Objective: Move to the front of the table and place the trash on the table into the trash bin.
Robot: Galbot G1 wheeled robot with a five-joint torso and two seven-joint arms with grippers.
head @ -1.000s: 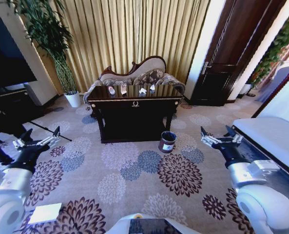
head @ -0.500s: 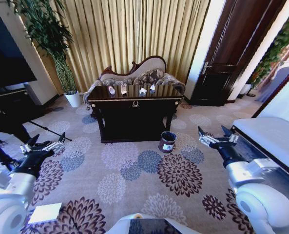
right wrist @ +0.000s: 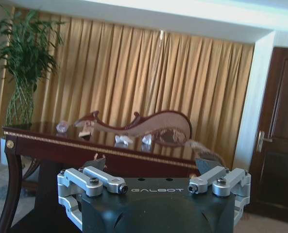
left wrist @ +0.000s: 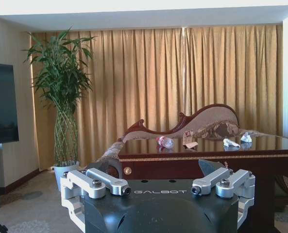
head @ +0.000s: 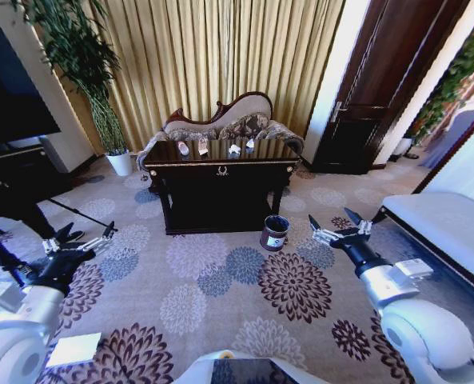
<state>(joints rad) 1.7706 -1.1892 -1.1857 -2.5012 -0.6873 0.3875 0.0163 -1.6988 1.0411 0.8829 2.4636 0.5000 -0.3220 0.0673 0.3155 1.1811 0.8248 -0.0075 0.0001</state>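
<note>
While well short of the table (head: 221, 170) with left claw (head: 81, 242) and right claw (head: 338, 233) both spread wide and empty, judged light, crushable trash (head: 216, 148) on its top: bottle (head: 182, 148) best pinched mid-body.

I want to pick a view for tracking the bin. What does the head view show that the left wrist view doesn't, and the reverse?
Head view alone: the trash bin on the carpet by the table's front right leg, the right gripper, and the door. Left wrist view alone: a level side look at the bottle lying on the table. Both share the table, the trash on it, and the open left gripper.
</note>
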